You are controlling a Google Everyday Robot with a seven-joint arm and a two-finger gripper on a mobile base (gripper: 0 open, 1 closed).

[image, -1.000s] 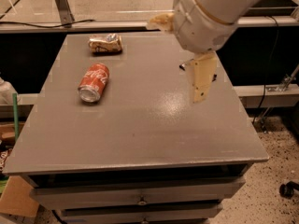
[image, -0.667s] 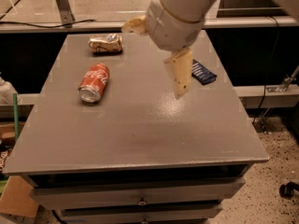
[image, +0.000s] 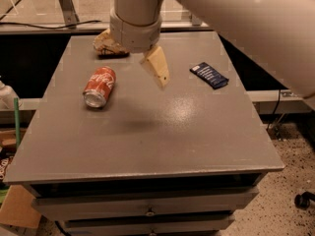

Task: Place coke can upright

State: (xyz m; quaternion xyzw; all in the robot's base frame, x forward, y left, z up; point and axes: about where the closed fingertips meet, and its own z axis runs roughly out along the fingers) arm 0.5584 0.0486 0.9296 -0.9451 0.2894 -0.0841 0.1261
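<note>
The coke can (image: 100,86) is red with white script and lies on its side on the left part of the grey table (image: 162,141), its silver end facing the front. My gripper (image: 131,62) hangs above the table's back middle, to the right of and behind the can, apart from it. It is open and empty. One tan finger (image: 157,71) points down to the right of the can, and the other (image: 105,42) is at the back left.
A flat dark blue packet (image: 209,75) lies at the back right of the table. Another drink can (image: 114,53) at the back left is mostly hidden behind the gripper. Drawers sit under the table front. A cardboard box (image: 17,208) stands on the floor at left.
The arm has swung left across the table, from above the blue packet to the back middle near the can. The can has not moved.
</note>
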